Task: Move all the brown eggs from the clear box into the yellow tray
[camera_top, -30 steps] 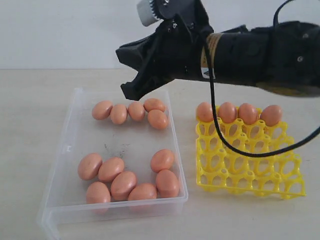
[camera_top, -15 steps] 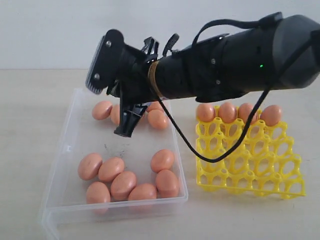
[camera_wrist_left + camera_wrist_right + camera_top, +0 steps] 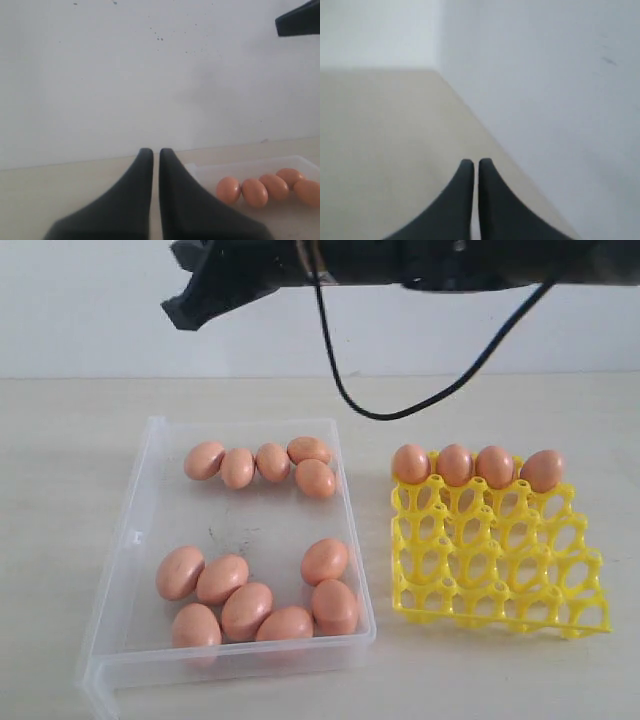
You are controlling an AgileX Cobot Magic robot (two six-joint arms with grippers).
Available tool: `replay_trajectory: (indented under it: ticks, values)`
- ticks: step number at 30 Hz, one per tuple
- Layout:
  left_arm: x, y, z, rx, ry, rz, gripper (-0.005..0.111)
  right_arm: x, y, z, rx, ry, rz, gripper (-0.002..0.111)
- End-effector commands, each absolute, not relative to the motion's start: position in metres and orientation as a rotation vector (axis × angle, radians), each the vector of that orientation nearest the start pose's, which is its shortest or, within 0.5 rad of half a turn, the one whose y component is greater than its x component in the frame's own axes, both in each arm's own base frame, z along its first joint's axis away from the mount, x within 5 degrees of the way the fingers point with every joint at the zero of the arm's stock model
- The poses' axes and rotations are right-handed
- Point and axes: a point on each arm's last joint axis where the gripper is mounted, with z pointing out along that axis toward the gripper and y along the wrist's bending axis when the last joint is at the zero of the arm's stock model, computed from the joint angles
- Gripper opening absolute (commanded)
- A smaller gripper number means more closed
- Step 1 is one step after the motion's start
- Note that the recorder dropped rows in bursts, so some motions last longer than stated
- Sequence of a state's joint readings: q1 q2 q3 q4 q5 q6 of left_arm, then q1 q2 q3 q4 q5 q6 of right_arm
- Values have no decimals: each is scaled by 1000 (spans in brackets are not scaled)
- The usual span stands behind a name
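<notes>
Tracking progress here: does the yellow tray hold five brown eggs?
No, the yellow tray holds only four brown eggs, all in one edge row.

The exterior camera sits close at 6 o'clock, angled down at the tabletop [image 3: 60, 440]. My left wrist camera, low, shares the brown eggs [image 3: 272, 462] at 12 o'clock in the clear box [image 3: 230, 658]; my right faces tabletop and wall [image 3: 560, 75].

The matte black, tube-shaped right arm [image 3: 470, 258] carries a thin black cable [image 3: 345, 390] hanging in a loop and an angular black right end effector [image 3: 182, 310], whose smooth, dark, tapering fingers [image 3: 462, 200] match those of the left end effector [image 3: 156, 152].
</notes>
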State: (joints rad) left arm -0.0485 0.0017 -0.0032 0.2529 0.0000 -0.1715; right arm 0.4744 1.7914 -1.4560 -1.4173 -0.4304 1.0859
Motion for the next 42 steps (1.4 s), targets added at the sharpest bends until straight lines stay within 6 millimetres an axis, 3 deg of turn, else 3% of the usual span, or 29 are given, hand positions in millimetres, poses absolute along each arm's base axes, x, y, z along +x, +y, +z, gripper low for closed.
replay_trajectory:
  ticks: [1, 5, 7, 10, 11, 13, 16, 18, 21, 24, 26, 29, 31, 33, 34, 36, 37, 42]
  values:
    - [56, -3, 213, 102, 1480, 20, 4, 325, 213, 341, -1301, 1127, 1096, 0]
    - [56, -3, 213, 102, 1480, 20, 4, 302, 211, 345, -1410, 1027, 895, 0]
    - [56, -3, 213, 102, 1480, 20, 4, 302, 212, 347, -1368, 1075, 645, 0]
    - [56, -3, 213, 102, 1480, 20, 4, 315, 208, 343, -1259, 1241, 31, 0]
    - [56, -3, 213, 102, 1480, 20, 4, 317, 206, 339, -1303, 1251, -195, 0]
    - [56, -3, 213, 102, 1480, 20, 4, 321, 197, 333, -1355, 1319, -429, 0]
    - [56, -3, 213, 102, 1480, 20, 4, 330, 177, 328, -1342, 1439, -617, 0]
    - [56, -3, 213, 102, 1480, 20, 4, 339, 153, 334, -1154, 1543, -767, 0]
    - [56, -3, 213, 102, 1480, 20, 4, 345, 98, 352, -471, 1655, -961, 0]
    - [56, -3, 213, 102, 1480, 20, 4, 337, 51, 362, -9, 1659, -818, 0]
    - [56, -3, 213, 102, 1480, 20, 4, 331, 29, 356, 100, 1684, -605, 0]
    - [56, -3, 213, 102, 1480, 20, 4, 334, 4, 346, 132, 1764, -240, 0]
    - [56, -3, 213, 102, 1480, 20, 4, 337, -7, 338, 39, 1847, 62, 0]
    - [56, -3, 213, 102, 1480, 20, 4, 335, -10, 335, -174, 1896, 368, 0]
    - [56, -3, 213, 102, 1480, 20, 4, 332, -8, 336, -273, 1874, 500, 0]
    - [56, -3, 213, 102, 1480, 20, 4, 319, 2, 344, -552, 1655, 811, 0]
    - [56, -3, 213, 102, 1480, 20, 4, 317, 4, 344, -665, 1554, 845, 0]
    - [56, -3, 213, 102, 1480, 20, 4, 314, 40, 334, -931, 1503, 801, 0]
